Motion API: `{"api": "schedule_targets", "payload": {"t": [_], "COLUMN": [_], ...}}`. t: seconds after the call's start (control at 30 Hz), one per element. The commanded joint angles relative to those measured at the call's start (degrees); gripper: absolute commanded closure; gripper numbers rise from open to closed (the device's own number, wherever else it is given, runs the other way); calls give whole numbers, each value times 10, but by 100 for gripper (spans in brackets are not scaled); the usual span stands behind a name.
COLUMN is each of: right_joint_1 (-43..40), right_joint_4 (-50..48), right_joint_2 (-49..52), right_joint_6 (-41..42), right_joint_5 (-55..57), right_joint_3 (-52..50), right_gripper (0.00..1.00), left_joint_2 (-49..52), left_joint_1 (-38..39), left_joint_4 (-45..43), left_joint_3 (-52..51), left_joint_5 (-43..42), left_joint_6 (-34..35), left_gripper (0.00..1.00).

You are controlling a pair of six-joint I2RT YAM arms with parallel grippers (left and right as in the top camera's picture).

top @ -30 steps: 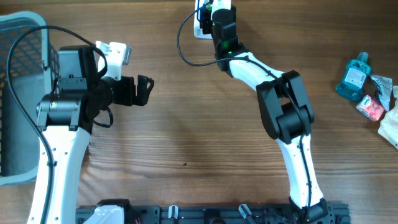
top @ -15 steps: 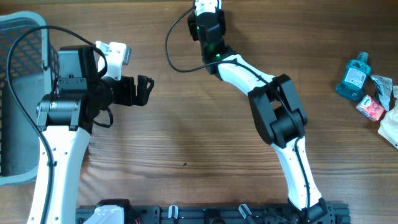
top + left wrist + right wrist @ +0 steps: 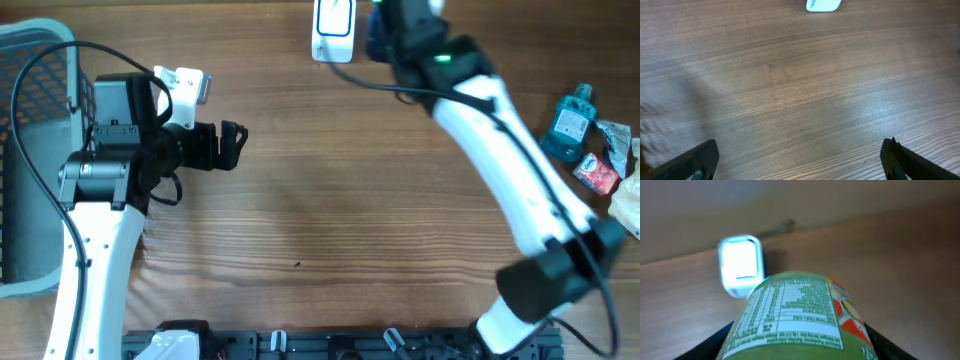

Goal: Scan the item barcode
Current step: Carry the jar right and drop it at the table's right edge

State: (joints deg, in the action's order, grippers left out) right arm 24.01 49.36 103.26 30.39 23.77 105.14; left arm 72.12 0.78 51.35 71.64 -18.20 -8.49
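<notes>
Nearest: left gripper (image 3: 232, 146), jaws wide apart, empty, well short of scanner (image 3: 332, 22) and off to its left over bare bench (image 3: 330, 220).

Farther: right gripper (image 3: 799, 347) clamped on green-labelled container (image 3: 790, 312), just right of scanner, near its face.

Small-print panel faced wrist camera; barcode not seen.

Step judged: carrying container away from scanner.

Needed for clean carry: keep container apart from scanner, keep grip firm on round body.
</notes>
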Motion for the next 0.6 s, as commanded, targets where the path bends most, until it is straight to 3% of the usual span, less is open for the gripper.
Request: {"api": "schedule_targets", "payload": {"t": [0.0, 0.2, 0.37, 0.57], "right_joint_1": [-45, -146, -231, -318], "right_joint_4": [113, 249, 248, 174], "right_joint_2": [-26, -20, -18, -18], "right_joint_6": [155, 177, 178, 176], "right_joint_5": [-40, -148, -211, -228], "right_joint_3": [3, -14, -87, -224], "right_gripper": [36, 34, 34, 33], "left_joint_2": [0, 0, 0, 0], "left_joint_1": [-3, -3, -3, -3], "left_joint_4": [-1, -1, -1, -3], "left_joint_3": [8, 8, 8, 8], "left_joint_5": [-9, -9, -9, -9], "left_joint_6": [1, 1, 1, -2], "left_gripper": [0, 0, 0, 0]}}
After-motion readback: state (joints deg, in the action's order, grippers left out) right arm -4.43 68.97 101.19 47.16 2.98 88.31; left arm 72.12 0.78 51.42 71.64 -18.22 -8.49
